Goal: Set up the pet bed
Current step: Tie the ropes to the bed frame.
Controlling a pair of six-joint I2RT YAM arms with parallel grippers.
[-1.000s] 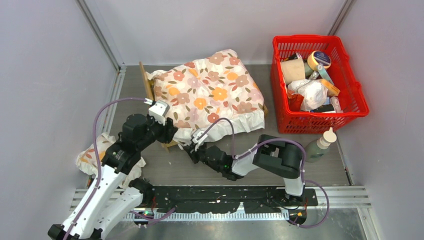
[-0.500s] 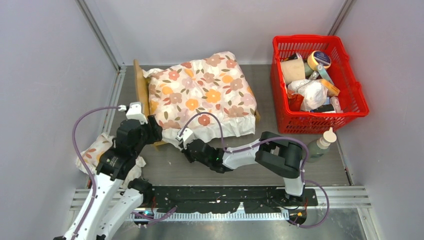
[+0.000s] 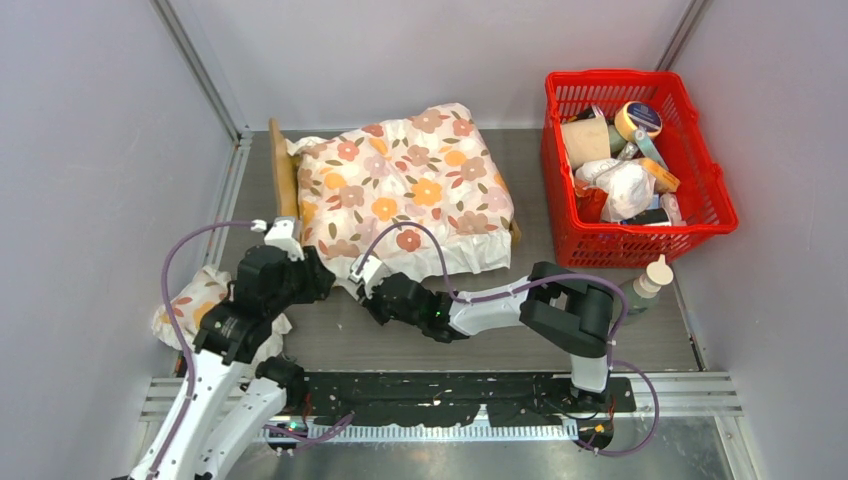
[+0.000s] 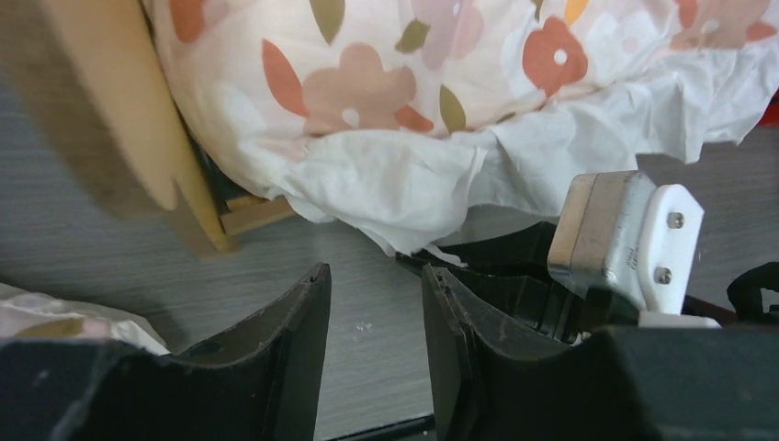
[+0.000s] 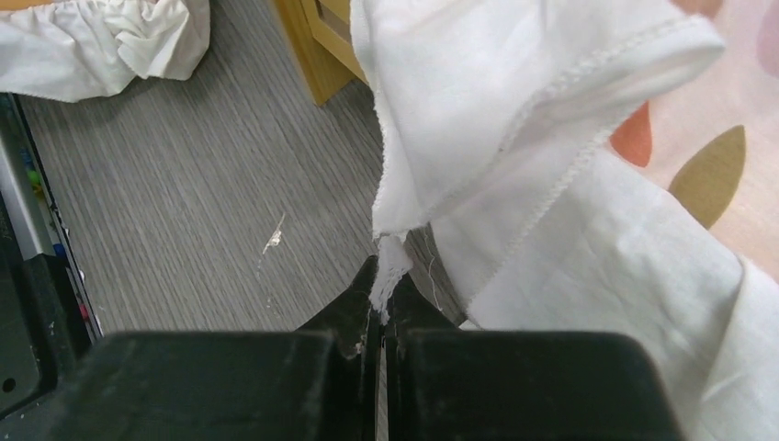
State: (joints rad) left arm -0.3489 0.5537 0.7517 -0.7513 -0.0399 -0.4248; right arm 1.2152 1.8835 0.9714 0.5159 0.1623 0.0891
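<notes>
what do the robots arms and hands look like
The left arm and right arm have white links and bulky black joints, each trailing a looping purple cable. The left hand and right hand have two black fingers tapering to tips.

Floral cushion [image 3: 410,190], red basket [image 3: 620,246], bottle [image 3: 640,288]

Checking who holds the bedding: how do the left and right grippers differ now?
The left gripper is open with nothing between its fingers; the right gripper is shut on the cushion's white frill. The left gripper sits nearer the pet bed's headboard; the right gripper further along the cushion's near edge. Both are black, at the bed's near side.
</notes>
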